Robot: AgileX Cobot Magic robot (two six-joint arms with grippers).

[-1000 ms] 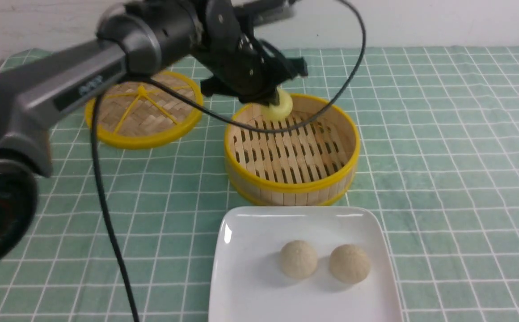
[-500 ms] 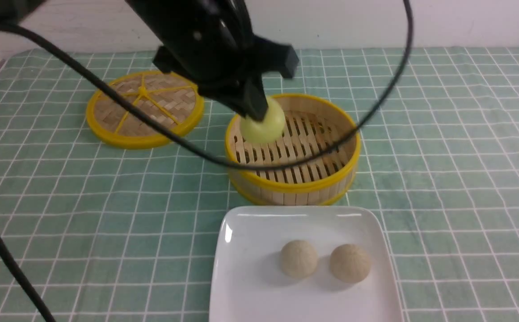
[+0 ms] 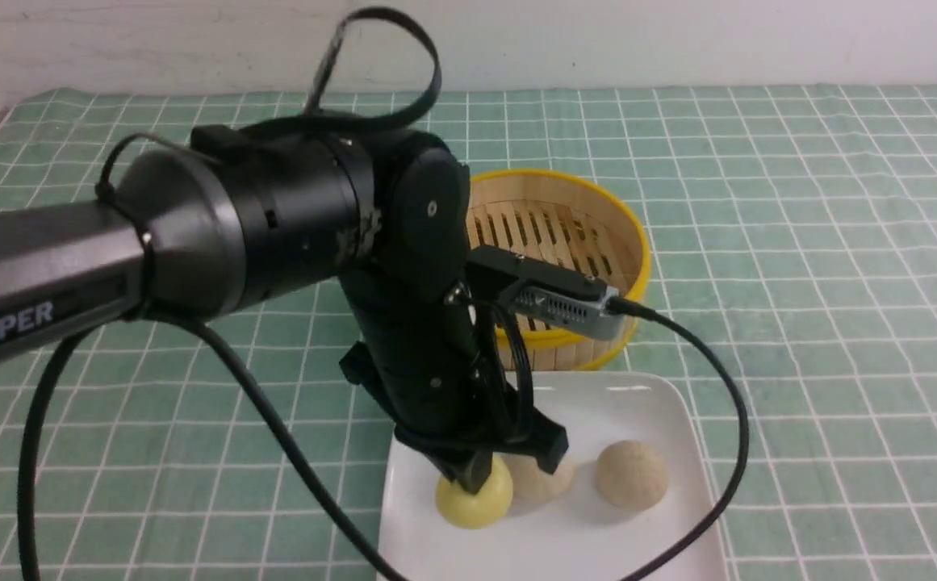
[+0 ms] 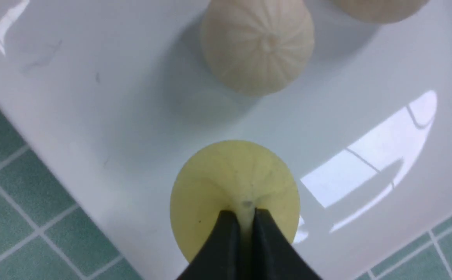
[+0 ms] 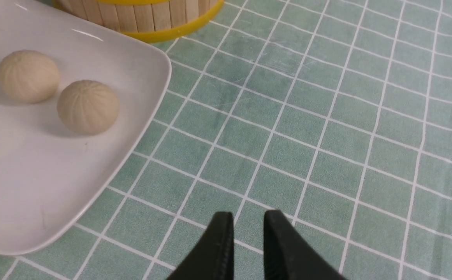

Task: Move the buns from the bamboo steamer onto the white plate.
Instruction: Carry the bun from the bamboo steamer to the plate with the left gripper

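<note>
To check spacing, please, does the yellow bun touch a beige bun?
No: bare white plate shows between the yellow bun and nearest beige bun.

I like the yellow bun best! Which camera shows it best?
The left wrist view: the yellow bun is big and close, pleats clear, pinched by the left hand. The front view shows it small just above the plate, its top hidden by the hand. The right wrist view misses it.

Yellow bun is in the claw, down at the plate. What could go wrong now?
1. The yellow bun is round and close to the edge of the white plate; let go, it might roll onto the cloth.
2. The left gripper pinches its top, so it might stick and lift again.
3. The nearest beige bun is close; a nudge could push it.
</note>
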